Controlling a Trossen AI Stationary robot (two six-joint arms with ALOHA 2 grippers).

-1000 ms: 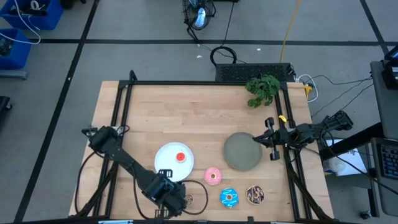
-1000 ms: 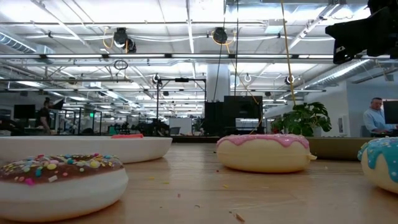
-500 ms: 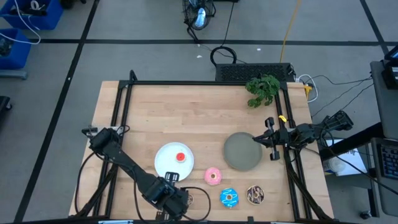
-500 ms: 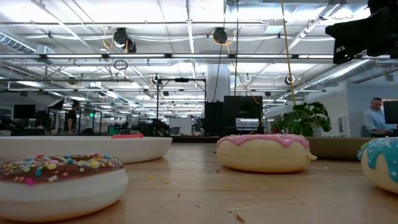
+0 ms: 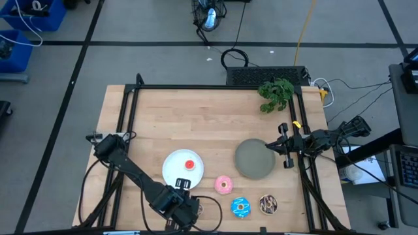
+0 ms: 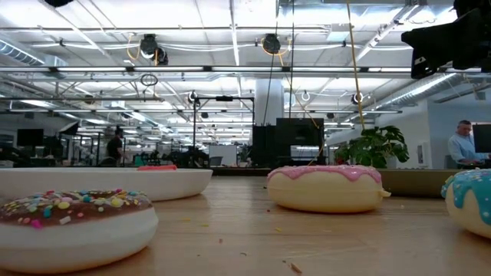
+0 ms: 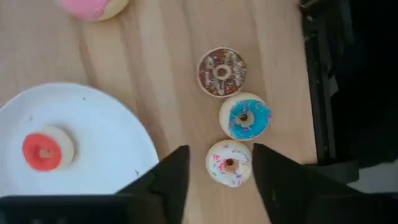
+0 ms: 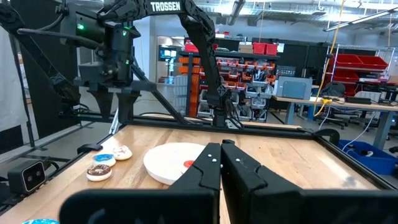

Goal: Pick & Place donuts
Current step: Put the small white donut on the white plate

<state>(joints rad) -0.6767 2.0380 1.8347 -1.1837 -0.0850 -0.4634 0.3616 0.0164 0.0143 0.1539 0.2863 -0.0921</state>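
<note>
My left gripper [image 7: 221,171]: it hangs over the near edge of the table [image 5: 150,124], just left of the middle, its fingers spread apart with nothing between them; a tiny white sprinkled donut [image 7: 229,163] lies on the wood in the gap below.
My right gripper [image 8: 221,163]: it waits at the right edge of the table, beside the grey plate [image 5: 254,158], fingers pressed together and empty.
Tiny donuts off the plate: three lie in a short row on the bare wood under my left gripper, the white sprinkled one, a blue one [image 7: 245,117] touching or just beside it, and a brown one [image 7: 222,72] next along.
Tiny red-orange donut [image 5: 189,164]: it lies flat on the white plate [image 5: 174,171], toward the plate's right side.
Pink donut [image 5: 223,185]: on the wood between the two plates, slightly nearer than both.
Blue sprinkled donut [image 5: 240,207]: near the table's near edge, to the right of my left gripper.
Dark brown drizzled donut [image 5: 268,204]: just right of the blue sprinkled one, apart from it.
Grey plate: nothing lies on it.
Plant [image 5: 275,93]: a green sprig at the far right corner of the table.
Room beyond: a person [image 6: 463,144] stands at the far right in the low view.
</note>
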